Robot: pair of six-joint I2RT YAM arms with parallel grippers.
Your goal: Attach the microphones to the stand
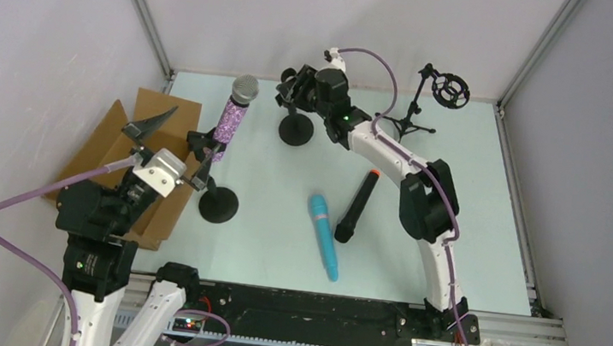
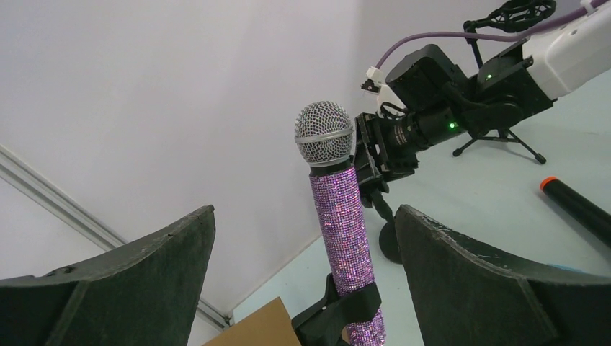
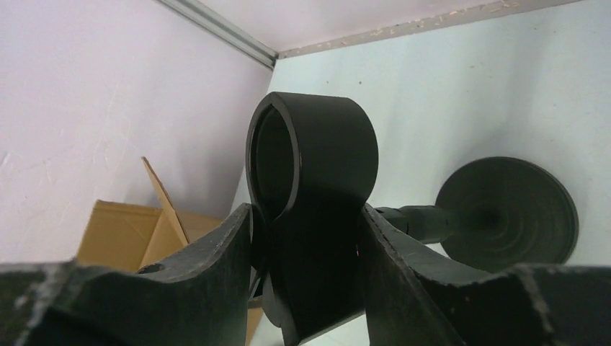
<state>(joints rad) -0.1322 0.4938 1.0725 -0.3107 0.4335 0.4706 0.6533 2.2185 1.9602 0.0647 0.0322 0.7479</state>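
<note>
The pale green table (image 1: pixel 468 241) carries everything. A brown cardboard box (image 1: pixel 122 141) with its flaps up sits at the table's left edge, below and behind the left pincer (image 1: pixel 189 139).

That left pincer is spread wide and holds nothing. In its wrist view the two dark fingers (image 2: pixel 130 281) stand well apart. Just ahead of the gap between them rises the near round-base stand (image 1: pixel 218 205). The purple glitter microphone (image 2: pixel 342 231) sits in this stand's clip, tilted a little, silver mesh head up, touching neither finger.

The right pincer (image 3: pixel 306 238) is closed on the black ring clip (image 3: pixel 310 166) of the far round-base stand (image 1: pixel 296 129), one finger pressed to each side. The stand's disc base lies directly under the pincer.

A black tripod stand (image 1: pixel 416 120) with a ring-shaped mount on top stands to the right of the right pincer, apart from it.

The light blue microphone (image 1: pixel 324 235) and the black microphone (image 1: pixel 357 204) lie flat on the table well nearer the arm bases than the right pincer. They are side by side without touching. The black microphone's orange-red end points toward the right arm's forearm.
</note>
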